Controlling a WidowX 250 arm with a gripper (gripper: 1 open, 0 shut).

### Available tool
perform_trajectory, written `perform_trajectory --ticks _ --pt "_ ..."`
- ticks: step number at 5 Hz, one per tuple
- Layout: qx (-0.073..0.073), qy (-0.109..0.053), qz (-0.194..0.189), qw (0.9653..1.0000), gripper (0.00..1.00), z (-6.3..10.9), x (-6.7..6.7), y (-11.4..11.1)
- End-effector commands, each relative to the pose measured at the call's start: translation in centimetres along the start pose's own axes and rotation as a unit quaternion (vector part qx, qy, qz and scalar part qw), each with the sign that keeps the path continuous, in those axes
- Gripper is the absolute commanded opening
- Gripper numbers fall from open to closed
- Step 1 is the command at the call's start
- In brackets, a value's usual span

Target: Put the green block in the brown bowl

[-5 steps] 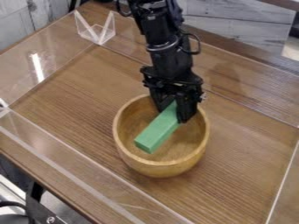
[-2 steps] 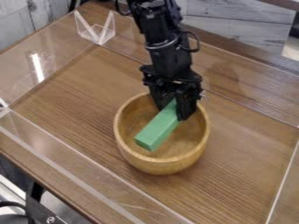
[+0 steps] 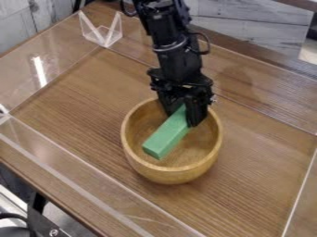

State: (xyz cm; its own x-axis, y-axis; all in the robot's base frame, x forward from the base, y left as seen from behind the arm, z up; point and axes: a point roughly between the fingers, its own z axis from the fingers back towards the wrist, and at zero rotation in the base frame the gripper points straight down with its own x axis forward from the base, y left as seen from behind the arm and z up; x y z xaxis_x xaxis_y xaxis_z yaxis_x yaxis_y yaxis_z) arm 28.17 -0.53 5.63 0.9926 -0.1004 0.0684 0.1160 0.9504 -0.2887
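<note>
The brown bowl [image 3: 136, 155] sits on the wooden table, a little right of centre. Inside it lies the green block [image 3: 166, 136], tilted, its lower end on the bowl's floor and its upper end raised toward the far rim. My gripper [image 3: 190, 113] comes down from the top of the view over the bowl's far side. Its black fingers are shut on the upper end of the green block.
The table [image 3: 87, 83] has a wood-grain top under clear plastic walls [image 3: 50, 139] along the left and front edges. A clear plastic stand [image 3: 102, 30] sits at the back left. A grey surface lies beyond the far edge.
</note>
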Motion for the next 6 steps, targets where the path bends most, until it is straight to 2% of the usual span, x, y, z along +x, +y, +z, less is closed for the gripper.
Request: perform_trajectory --ticks 1,6 --pt "0.005 -0.028 -0.006 0.9996 0.00 1.45 1.35 0.22" --pt "-0.003 -0.027 0.000 0.9996 0.00 1.78 1.30 0.53"
